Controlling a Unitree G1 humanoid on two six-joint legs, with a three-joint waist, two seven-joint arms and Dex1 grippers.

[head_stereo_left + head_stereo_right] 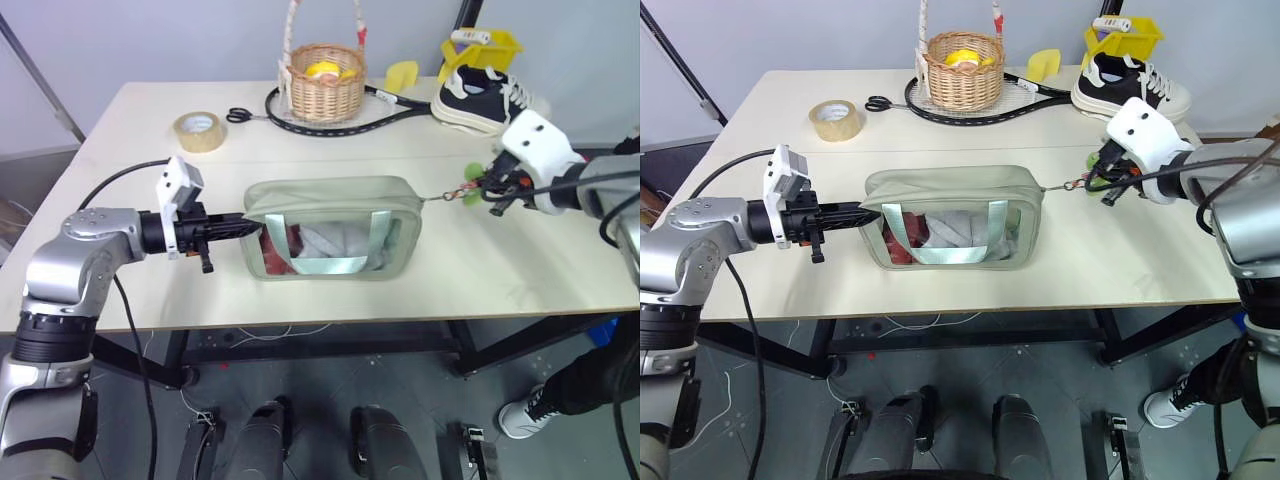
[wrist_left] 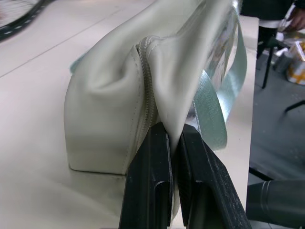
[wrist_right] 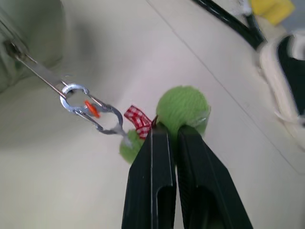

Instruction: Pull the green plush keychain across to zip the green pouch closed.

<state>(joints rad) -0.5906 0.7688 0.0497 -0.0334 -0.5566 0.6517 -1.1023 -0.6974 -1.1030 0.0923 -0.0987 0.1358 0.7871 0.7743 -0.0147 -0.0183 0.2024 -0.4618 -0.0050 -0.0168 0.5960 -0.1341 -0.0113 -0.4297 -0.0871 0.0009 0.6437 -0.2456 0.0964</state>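
In the head view, you are stretching the green pouch across the middle of the frame, your left gripper anchoring its left end while your right gripper, at the right edge, is pulling the green plush keychain taut. In the left wrist view, the fingers are pinching pouch fabric beside the zipper, so the pouch cannot slide. In the right wrist view, the closed fingers are clamping the keychain at mid-frame, its metal clip leading up-left to the pouch.
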